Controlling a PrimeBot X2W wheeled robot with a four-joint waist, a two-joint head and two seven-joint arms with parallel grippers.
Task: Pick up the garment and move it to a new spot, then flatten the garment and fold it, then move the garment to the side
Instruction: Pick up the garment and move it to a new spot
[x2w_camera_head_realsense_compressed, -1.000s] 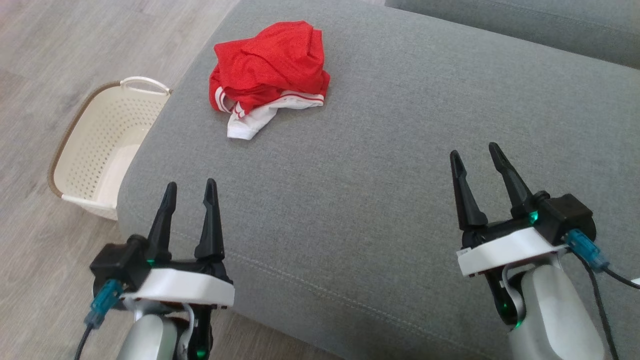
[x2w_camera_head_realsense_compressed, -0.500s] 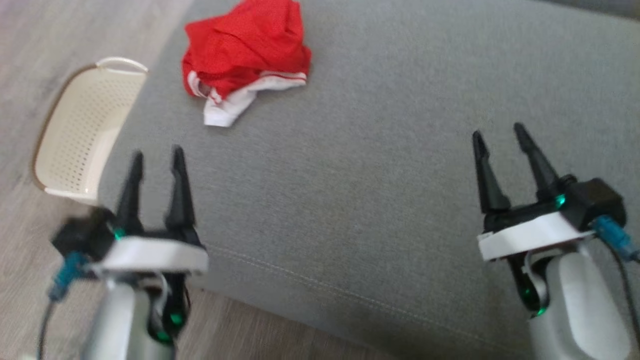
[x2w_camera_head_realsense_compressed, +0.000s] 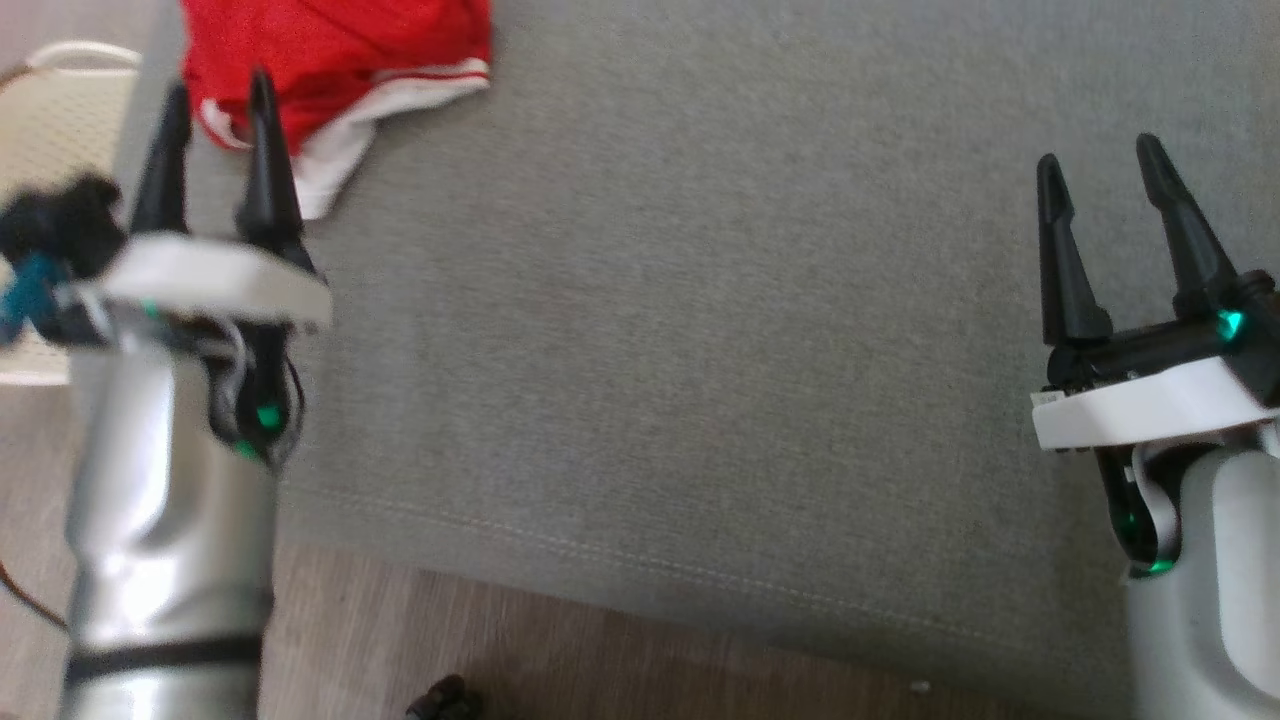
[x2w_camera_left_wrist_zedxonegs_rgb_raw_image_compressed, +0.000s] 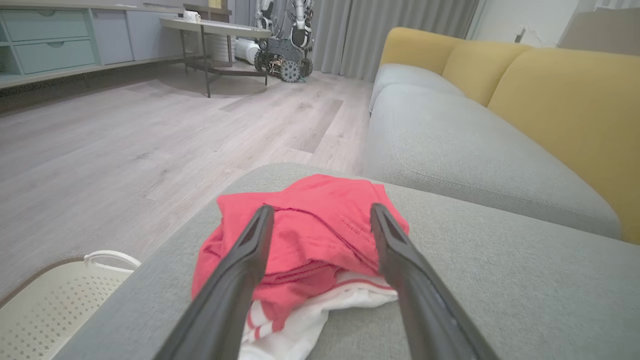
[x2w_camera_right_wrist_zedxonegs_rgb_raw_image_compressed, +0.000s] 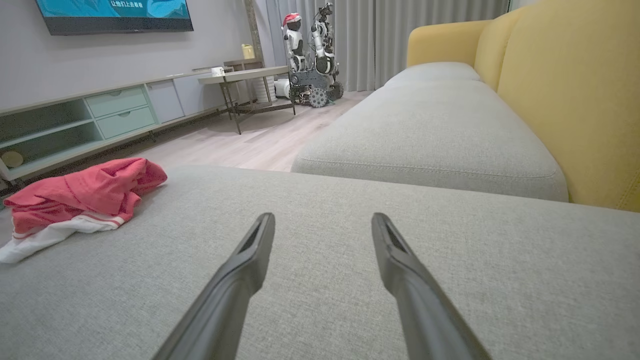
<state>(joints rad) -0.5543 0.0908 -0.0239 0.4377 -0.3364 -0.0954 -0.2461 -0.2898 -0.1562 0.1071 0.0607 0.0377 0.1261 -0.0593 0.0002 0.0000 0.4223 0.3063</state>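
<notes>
Red garment (x2w_camera_head_realsense_compressed: 330, 60) at far left corner of sofa cushion (x2w_camera_head_realsense_compressed: 650, 300), left jaws spread just before it (basket (x2w_camera_left_wrist_zedxonegs_rgb_raw_image_compressed: 55, 300) beside that edge), right jaws spread, well apart.

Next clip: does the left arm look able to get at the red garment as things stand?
Probably yes. The left arm points straight at the garment, jaws open and framing it in the left wrist view.
</notes>
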